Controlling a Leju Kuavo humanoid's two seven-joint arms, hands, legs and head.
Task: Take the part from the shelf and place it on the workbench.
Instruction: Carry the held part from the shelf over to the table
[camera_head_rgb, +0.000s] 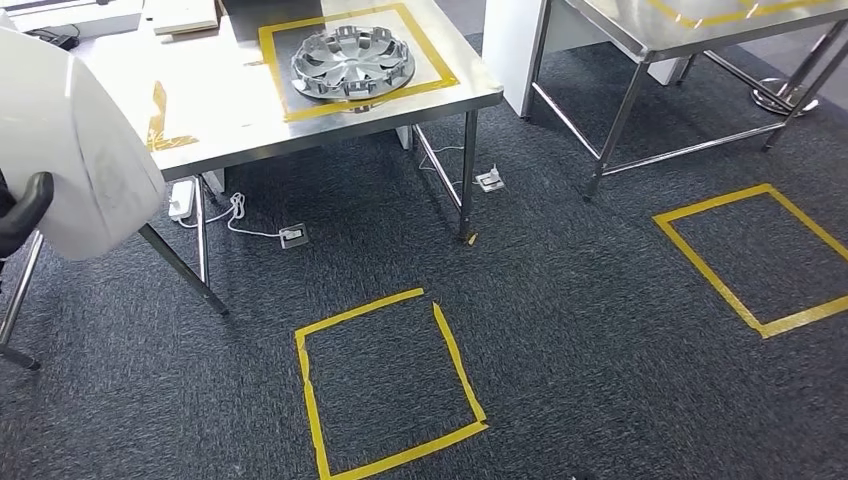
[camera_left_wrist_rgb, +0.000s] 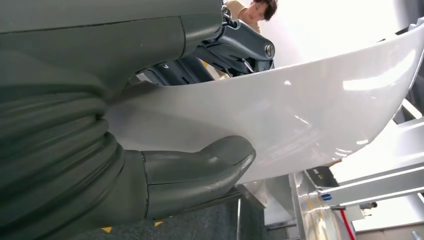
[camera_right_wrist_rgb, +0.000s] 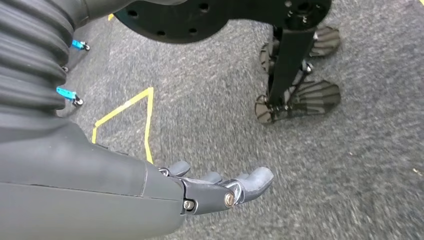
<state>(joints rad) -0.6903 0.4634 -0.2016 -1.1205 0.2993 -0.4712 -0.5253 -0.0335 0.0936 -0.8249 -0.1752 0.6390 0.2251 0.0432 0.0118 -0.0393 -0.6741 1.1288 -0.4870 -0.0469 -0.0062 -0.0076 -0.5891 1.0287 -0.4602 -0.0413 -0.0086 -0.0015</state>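
A large white curved part (camera_head_rgb: 70, 150) fills the left edge of the head view, level with the near left corner of the steel workbench (camera_head_rgb: 230, 120). My left hand (camera_left_wrist_rgb: 165, 175) grips this part (camera_left_wrist_rgb: 300, 105), with the thumb under its glossy face and the darker fingers (camera_left_wrist_rgb: 240, 45) over its far edge. My right hand (camera_right_wrist_rgb: 220, 190) hangs over the grey carpet, its fingers stretched out with nothing in them.
A silver hubcap (camera_head_rgb: 352, 60) lies inside a yellow tape frame on the workbench. A second steel table (camera_head_rgb: 640, 40) stands at the back right. Yellow tape squares (camera_head_rgb: 385, 385) (camera_head_rgb: 760, 255) mark the carpet. A power strip (camera_head_rgb: 182, 198) and cables lie under the bench. A person (camera_left_wrist_rgb: 255, 12) stands beyond the part.
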